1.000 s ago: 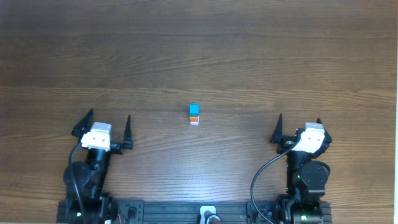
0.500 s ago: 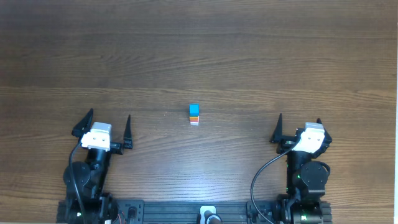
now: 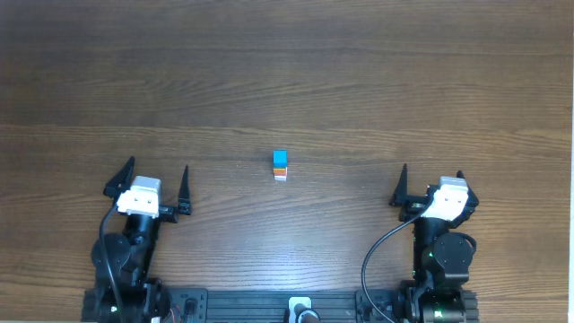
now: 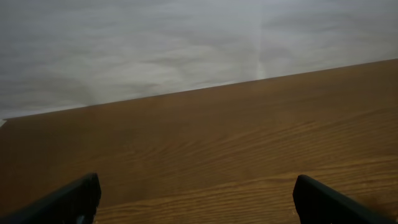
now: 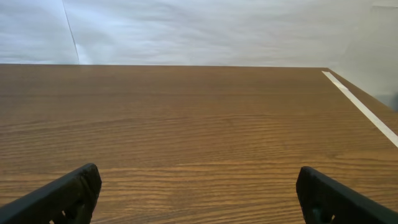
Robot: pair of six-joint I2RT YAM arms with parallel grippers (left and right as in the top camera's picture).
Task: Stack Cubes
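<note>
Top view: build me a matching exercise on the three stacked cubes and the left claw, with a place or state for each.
Column one:
1. blue cube
2. orange cube
3. white cube
4. left claw

Column two:
a. open, well apart from the cubes
b. lowest of the three
c. uppermost of the three
d. between the other two

Pairs: 1-c, 2-d, 3-b, 4-a

Smooth, wood-grain table (image 3: 359, 81)
</note>
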